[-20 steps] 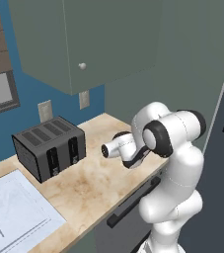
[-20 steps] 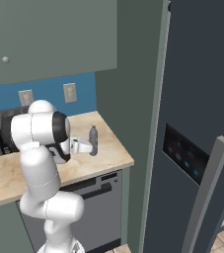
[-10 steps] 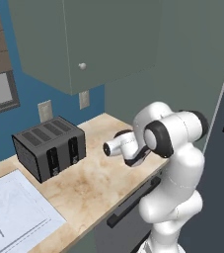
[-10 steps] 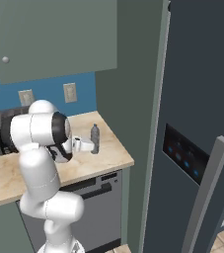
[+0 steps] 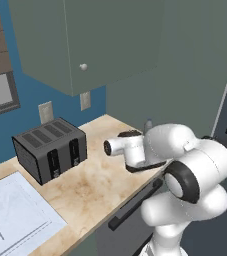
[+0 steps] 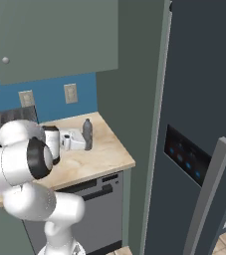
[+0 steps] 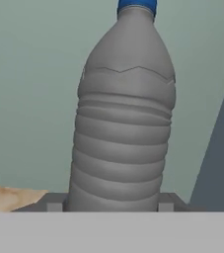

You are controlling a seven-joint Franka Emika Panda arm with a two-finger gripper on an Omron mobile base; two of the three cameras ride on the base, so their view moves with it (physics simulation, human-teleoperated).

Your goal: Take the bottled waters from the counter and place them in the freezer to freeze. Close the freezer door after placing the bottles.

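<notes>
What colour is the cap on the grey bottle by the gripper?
Blue, atop the smoky grey bottle; clearest in the hand view.

**Bottle at the counter's fridge end, gripper around its base**

Held upright just off the counter (image 6: 99, 154), near its end beside the freezer door (image 6: 204, 99): a water bottle (image 6: 87, 134). Sitting at the bottle's foot, on the side away from the fridge: the gripper (image 6: 79, 142), one finger tip (image 7: 54, 202) flanking each side of the base. Resting farther along the counter, against the wall: a toaster (image 5: 50, 150), under a wall cabinet (image 5: 90, 40). Lying beyond the toaster: a sink (image 5: 15, 215). Sitting below the counter edge: a dishwasher front (image 6: 97, 209).
</notes>
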